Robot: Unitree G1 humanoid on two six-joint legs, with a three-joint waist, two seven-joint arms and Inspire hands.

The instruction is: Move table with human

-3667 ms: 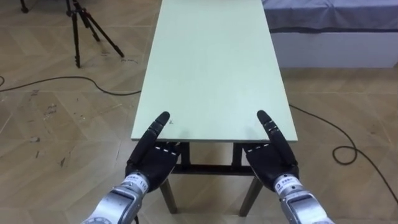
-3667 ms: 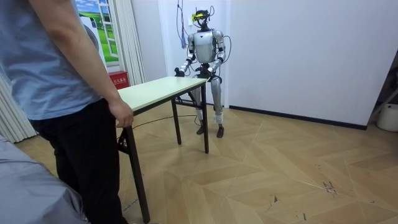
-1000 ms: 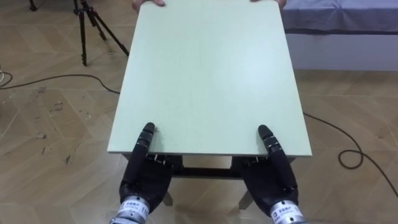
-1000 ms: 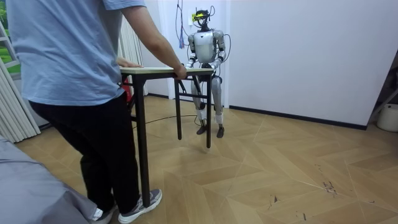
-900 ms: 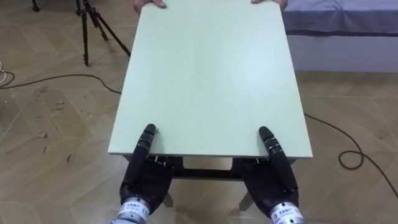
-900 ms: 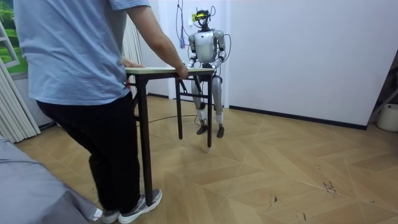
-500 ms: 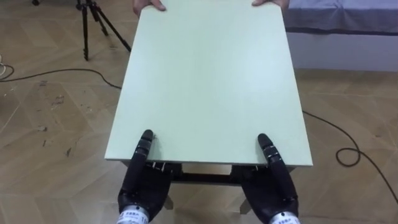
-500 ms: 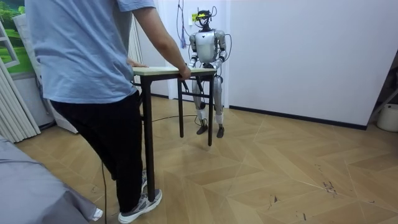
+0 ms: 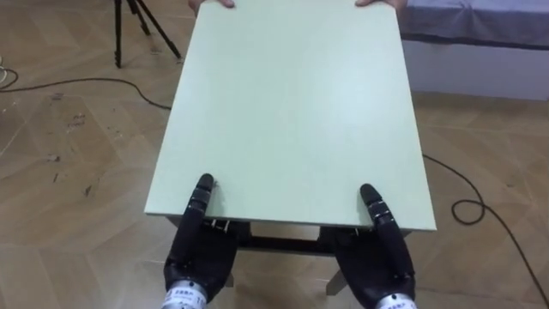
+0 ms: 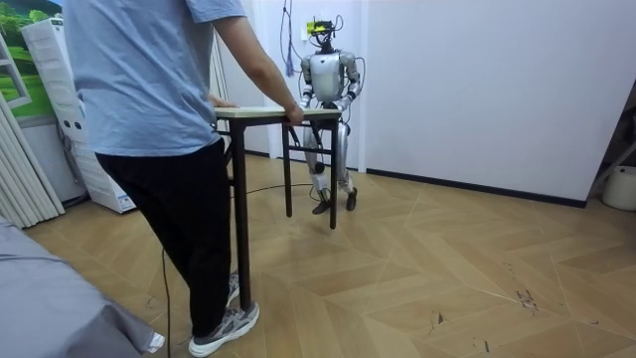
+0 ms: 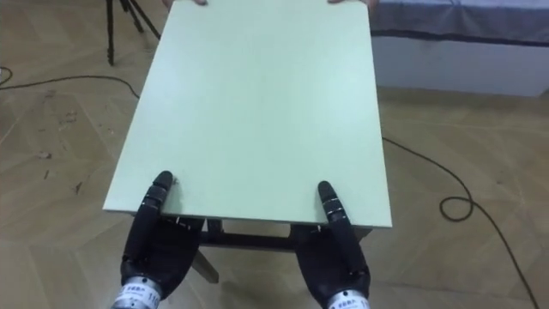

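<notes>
A pale green table (image 9: 292, 112) with dark legs stretches away from me. My left hand (image 9: 199, 253) and right hand (image 9: 383, 257) grip its near edge at the two corners. Each thumb lies on top of the board and the fingers reach under it. At the far edge a person's hands (image 9: 212, 3) hold the other end. In the room view the person (image 10: 149, 89) stands at the near end of the table (image 10: 268, 112), holding it with both hands. I stand at its far end, close to the white wall.
A black tripod (image 9: 141, 21) stands on the wooden floor at the far left. A grey bed (image 9: 480, 26) is at the far right. Dark cables (image 9: 77, 83) run across the floor on both sides. In the room view a white cabinet (image 10: 79, 119) and curtains stand at the left.
The person has taken a step, and their end of the table has shifted to the room view's right. My hands keep the same hold on the near edge.
</notes>
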